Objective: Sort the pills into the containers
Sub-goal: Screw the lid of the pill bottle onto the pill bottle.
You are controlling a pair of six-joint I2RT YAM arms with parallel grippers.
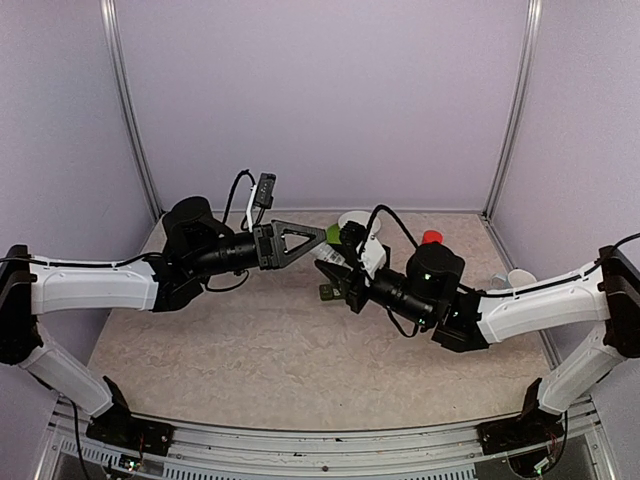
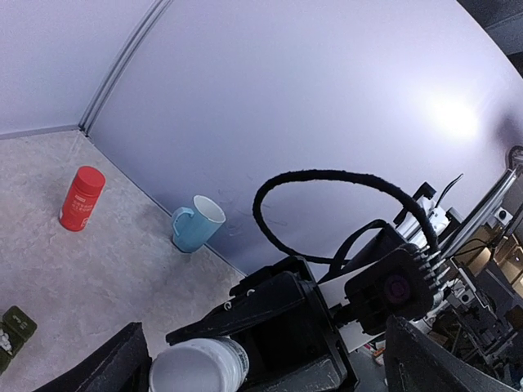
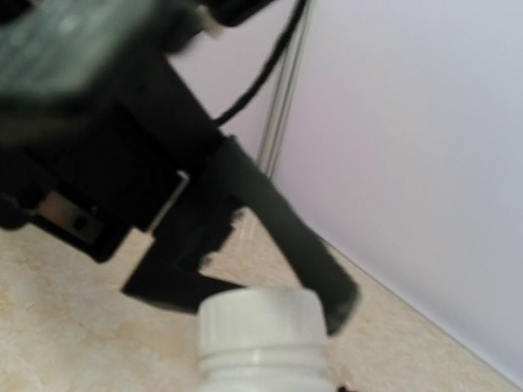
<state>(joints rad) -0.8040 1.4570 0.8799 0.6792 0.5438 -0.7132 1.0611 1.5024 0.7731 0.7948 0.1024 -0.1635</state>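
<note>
My right gripper is shut on a small white bottle and holds it above the table's middle, its ribbed cap towards my left gripper. My left gripper is open. The bottle's cap sits between its fingers, close to the left finger. In the right wrist view a black finger of the left gripper reaches the cap's side. The dark green container strip lies on the table below the grippers, and its end shows in the left wrist view. No loose pills show.
A red bottle stands at the back right, also in the left wrist view. A blue mug stands by the wall. A white bowl sits behind the grippers. Walls close in the back and both sides.
</note>
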